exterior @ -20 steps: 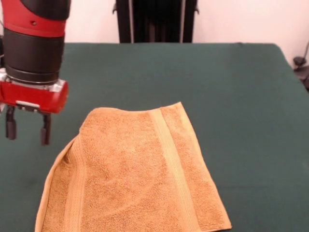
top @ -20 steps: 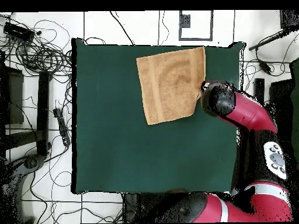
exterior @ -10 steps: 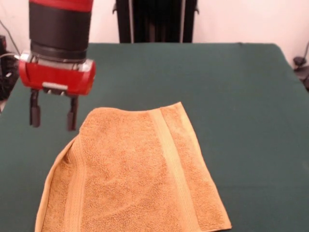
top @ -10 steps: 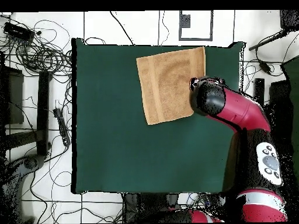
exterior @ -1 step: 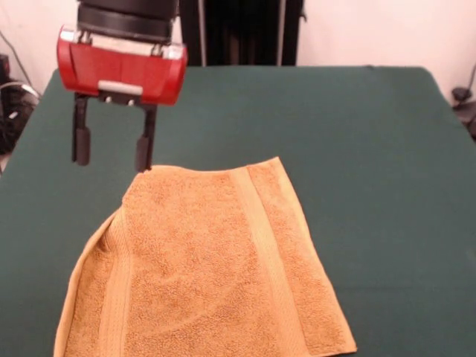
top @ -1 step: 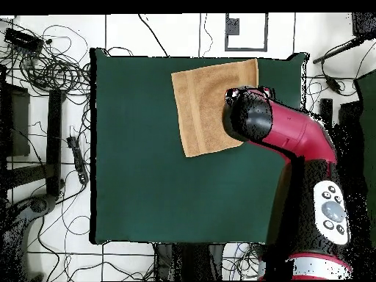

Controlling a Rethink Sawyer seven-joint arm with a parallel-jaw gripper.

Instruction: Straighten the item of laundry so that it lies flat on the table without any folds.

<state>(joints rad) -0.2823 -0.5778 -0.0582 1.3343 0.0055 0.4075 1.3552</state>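
Observation:
A golden-orange towel [exterior @ -1 step: 208, 268] lies on the dark green table [exterior @ -1 step: 372, 149], near the front edge in the front view. Its far left corner is folded under, leaving a slanted edge and a small ridge there. Two ribbed bands run across it. My gripper [exterior @ -1 step: 111, 152] hangs open well above the towel's left part, nothing between its fingers. In the overhead view the towel [top @ -1 step: 205, 110] sits at the table's top edge and the arm's black and red head [top @ -1 step: 250, 121] covers its lower right part.
Cables and stands [top @ -1 step: 44, 66] lie on the floor left of the table in the overhead view. A black stand [exterior @ -1 step: 242, 33] rises behind the table's far edge in the front view.
The gripper has moved from beside the towel's left side up and to the right, now above the towel's left part. It stays open. The towel has not moved.

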